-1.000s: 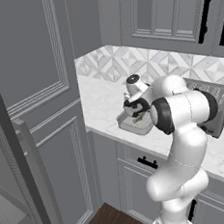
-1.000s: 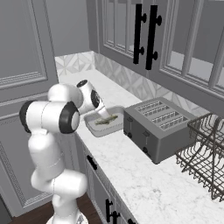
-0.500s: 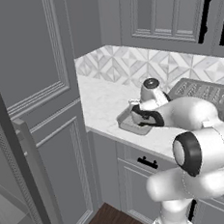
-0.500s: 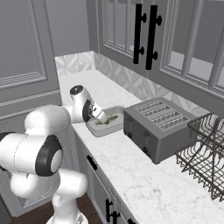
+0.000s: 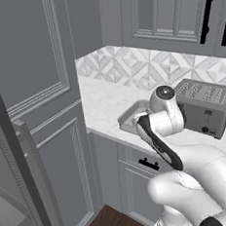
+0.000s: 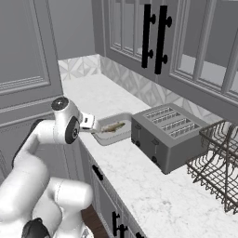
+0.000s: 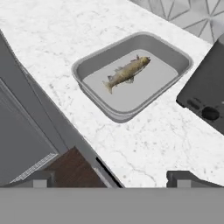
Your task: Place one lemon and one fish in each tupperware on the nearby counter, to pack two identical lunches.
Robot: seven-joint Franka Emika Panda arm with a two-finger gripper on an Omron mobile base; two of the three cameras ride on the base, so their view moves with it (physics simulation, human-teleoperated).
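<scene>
Two base views flank the arm, looking down; hand view looks closely (steeply) down. All share the tupperware [image 7: 131, 78].

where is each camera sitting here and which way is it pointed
Left base view: behind the arm on its left, facing forward and down at the counter; the white arm rises at lower right.
Right base view: behind on the right, facing the toaster and wire basket; arm at lower left.
Hand view: on the hand, looking down on the tupperware holding a fish; open finger tips at bottom.
All three share the tupperware.
</scene>
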